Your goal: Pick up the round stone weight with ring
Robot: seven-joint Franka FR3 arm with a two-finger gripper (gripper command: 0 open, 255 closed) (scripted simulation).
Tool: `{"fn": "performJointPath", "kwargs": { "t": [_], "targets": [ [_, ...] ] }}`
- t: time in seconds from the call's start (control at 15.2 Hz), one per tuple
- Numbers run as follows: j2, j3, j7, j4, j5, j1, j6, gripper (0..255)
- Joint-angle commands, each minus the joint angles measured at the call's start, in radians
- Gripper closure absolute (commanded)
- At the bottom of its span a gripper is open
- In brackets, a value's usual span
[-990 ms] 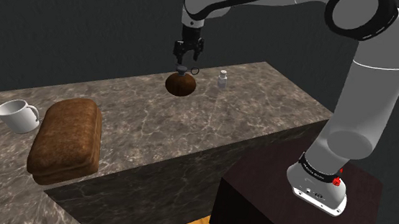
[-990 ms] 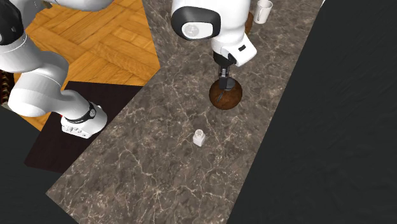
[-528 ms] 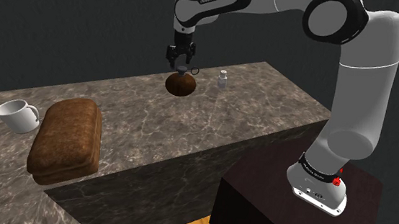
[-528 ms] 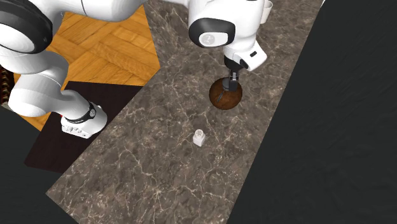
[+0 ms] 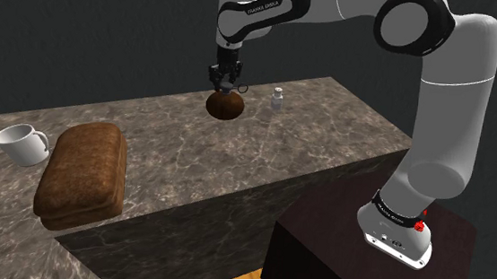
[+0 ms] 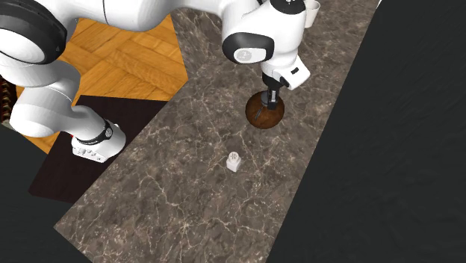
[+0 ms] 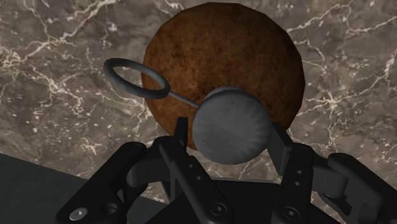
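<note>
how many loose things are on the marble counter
4: a white mug and a brown loaf at the shoulder view's left, the round brown weight under the pincer, a small white shaker beside it.

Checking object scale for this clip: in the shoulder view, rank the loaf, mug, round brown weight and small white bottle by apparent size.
1. brown loaf
2. white mug
3. round brown weight
4. small white bottle

Mottled rust-brown weight (image 7: pixel 222 57), grey ring (image 7: pixel 107 69), dark white-veined marble counter (image 5: pixel 310 138).
</note>
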Motion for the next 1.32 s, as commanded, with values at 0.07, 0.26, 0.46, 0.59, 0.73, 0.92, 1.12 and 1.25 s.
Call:
{"fn": "performJointPath", "kwargs": {
  "t": [0.07,0.26,0.46,0.59,0.73,0.92,1.12,1.25],
  "targets": [
    [0.000,0.000,0.000,-0.001,0.000,0.000,0.001,255],
    [0.000,0.000,0.000,-0.001,0.000,0.000,0.001,255],
    [-0.004,0.000,0.000,0.008,0.000,0.000,-0.012,255],
    [-0.010,0.000,0.002,0.026,0.000,0.000,-0.036,255],
    [-0.016,0.000,0.003,0.045,-0.001,-0.001,-0.061,255],
    [-0.022,0.000,0.005,0.076,-0.001,-0.001,-0.098,255],
    [-0.027,0.000,0.008,0.110,-0.002,-0.001,-0.136,255],
    [-0.028,0.000,0.009,0.134,-0.002,-0.001,-0.162,255]
  ]
}}
